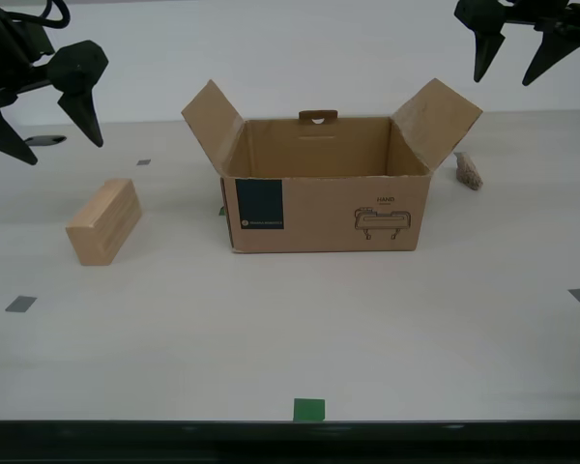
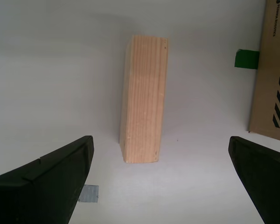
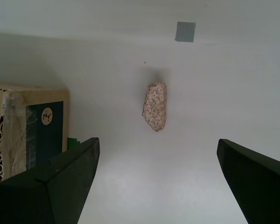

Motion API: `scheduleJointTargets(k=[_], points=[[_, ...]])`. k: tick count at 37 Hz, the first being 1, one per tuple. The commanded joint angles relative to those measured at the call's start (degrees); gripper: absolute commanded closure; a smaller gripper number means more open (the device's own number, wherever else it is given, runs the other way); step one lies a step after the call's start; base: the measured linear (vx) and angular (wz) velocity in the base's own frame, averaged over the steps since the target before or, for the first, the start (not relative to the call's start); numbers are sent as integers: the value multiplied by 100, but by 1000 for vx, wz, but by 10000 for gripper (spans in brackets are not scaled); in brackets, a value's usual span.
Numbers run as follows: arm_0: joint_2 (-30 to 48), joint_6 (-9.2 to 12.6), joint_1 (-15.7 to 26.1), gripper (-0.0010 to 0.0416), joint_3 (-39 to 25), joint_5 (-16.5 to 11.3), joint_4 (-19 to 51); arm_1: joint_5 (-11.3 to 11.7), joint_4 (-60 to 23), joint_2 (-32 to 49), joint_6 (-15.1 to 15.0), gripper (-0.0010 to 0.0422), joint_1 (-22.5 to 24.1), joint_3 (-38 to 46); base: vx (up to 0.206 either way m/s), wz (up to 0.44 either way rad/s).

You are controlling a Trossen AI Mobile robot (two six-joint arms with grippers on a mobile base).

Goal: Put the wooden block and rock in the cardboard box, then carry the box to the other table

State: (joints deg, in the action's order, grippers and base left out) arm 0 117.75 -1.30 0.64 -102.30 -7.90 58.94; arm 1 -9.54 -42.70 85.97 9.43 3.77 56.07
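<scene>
Both claws hang spread: first [image 3: 156, 186] above rock [image 3: 155, 106], second [image 2: 161, 182] above wooden block [image 2: 143, 98].

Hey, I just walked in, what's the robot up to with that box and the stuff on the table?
Nothing is being held yet. The cardboard box sits open and looks empty, flaps out. My second gripper hangs open above the wooden block, which lies on the table at the exterior view's left of the box. My first gripper hangs open above the rock, which lies by the box's flap at the exterior view's right. Both things are still outside the box.
</scene>
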Motion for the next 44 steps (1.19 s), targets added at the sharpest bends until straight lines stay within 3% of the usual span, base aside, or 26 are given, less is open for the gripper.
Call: scheduleJointTargets(k=[1,5,10,18,44], points=[[-2,33,7,55,-7,-15,20,9,2,2,138,16,157,7,0,0],[-2,50,15,55,-7,-15,28,46,17,2,267,16,369,7,0,0],[-2,79,17,55,-2,-15,22,570,17,2,308,16,540,4,0,0],[-2,85,17,55,0,-15,7,815,39,2,339,16,546,4,0,0],[4,140,20,56,0,-15,-284,826,76,2,356,16,557,4,0,0]])
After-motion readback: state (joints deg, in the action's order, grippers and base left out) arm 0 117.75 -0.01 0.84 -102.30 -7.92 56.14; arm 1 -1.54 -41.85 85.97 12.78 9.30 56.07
